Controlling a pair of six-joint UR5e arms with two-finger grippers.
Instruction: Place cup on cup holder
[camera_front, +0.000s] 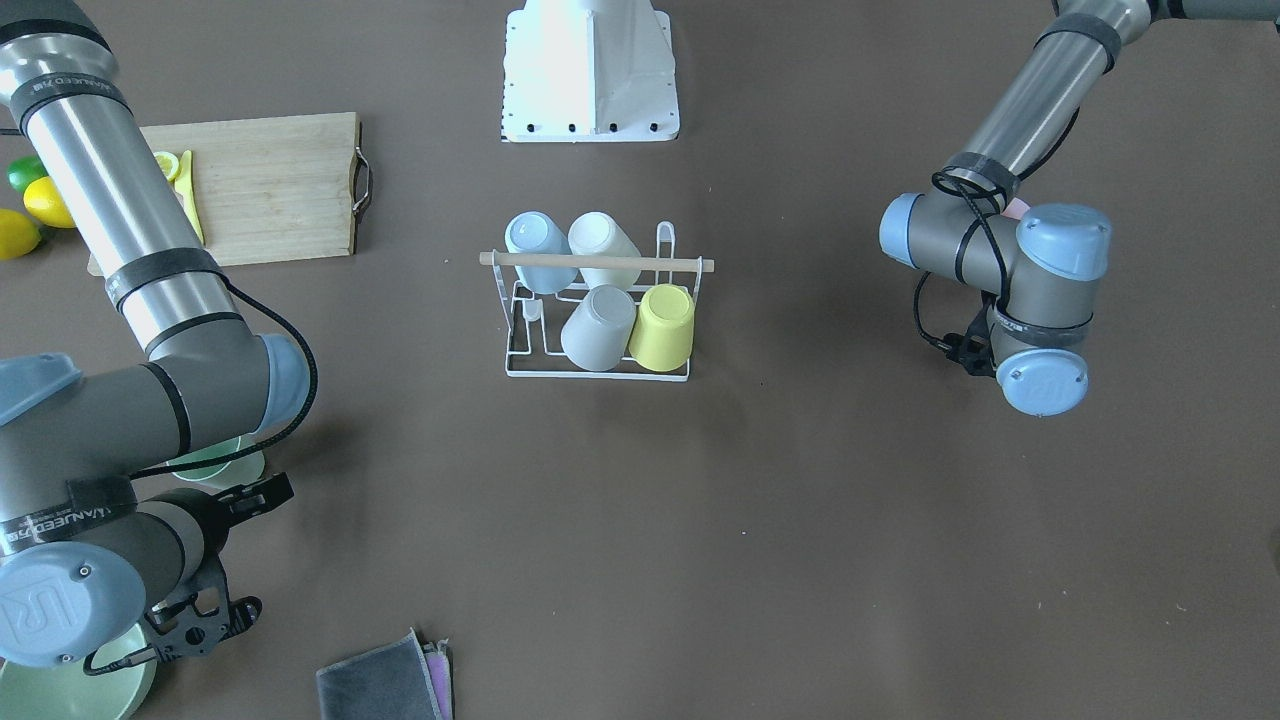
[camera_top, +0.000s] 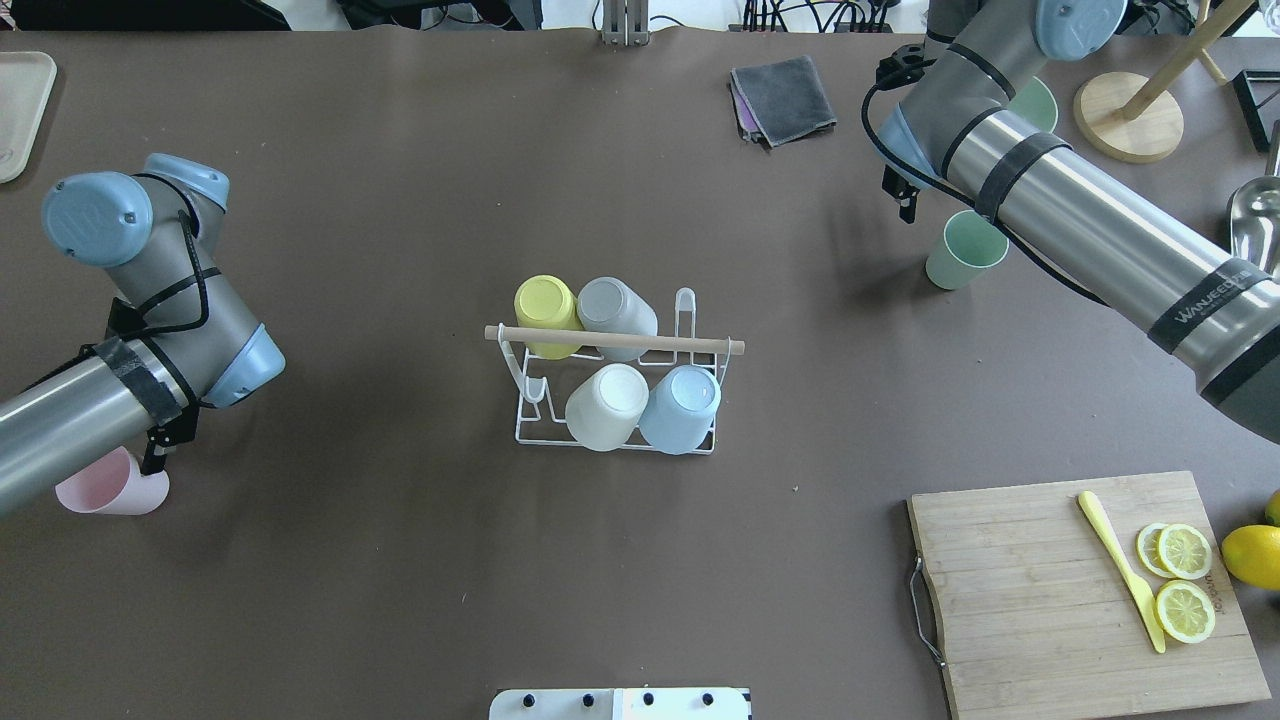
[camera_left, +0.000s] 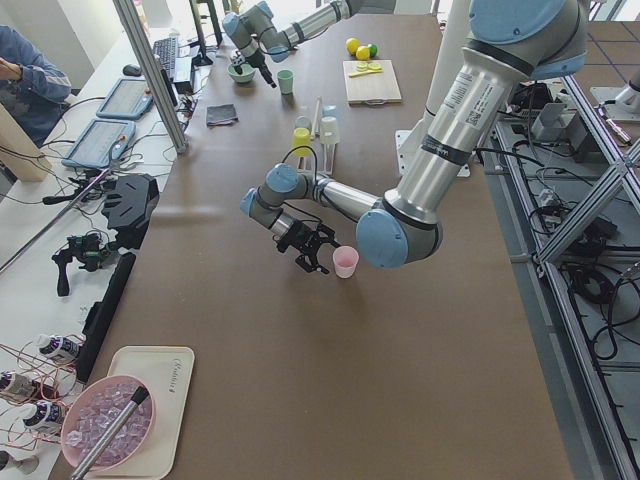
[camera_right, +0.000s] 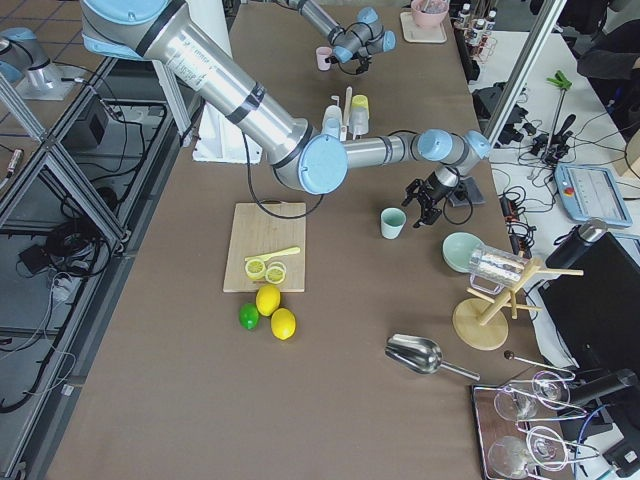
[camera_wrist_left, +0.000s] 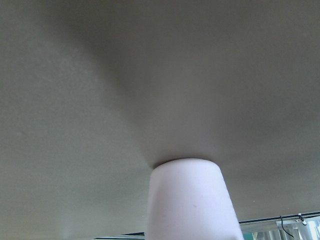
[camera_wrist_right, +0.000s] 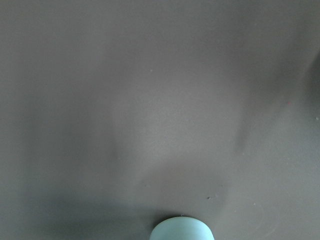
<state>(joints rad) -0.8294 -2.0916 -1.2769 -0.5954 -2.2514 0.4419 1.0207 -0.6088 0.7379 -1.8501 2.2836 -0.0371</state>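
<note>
Midway along the bench (camera_top: 400, 200), the cup holder (camera_top: 700, 345) carries four cups bottom-up on its prongs: a yellow cup (camera_top: 545, 305) and a grey cup (camera_top: 612, 308) on the side away from the robot, a white cup (camera_top: 608, 400) and a blue cup (camera_top: 682, 405) on the near side. A pink cup (camera_top: 110, 487) sits on the bench just beside the left gripper (camera_left: 312, 255), not held; that gripper is spread wide. A green cup (camera_top: 962, 252) stands mouth-up near the right gripper (camera_front: 262, 548), which is spread wide and holds nothing. A cutting board (camera_top: 1030, 590) bears lemon slices (camera_top: 1185, 550) and a yellow knife (camera_top: 1120, 570).
</note>
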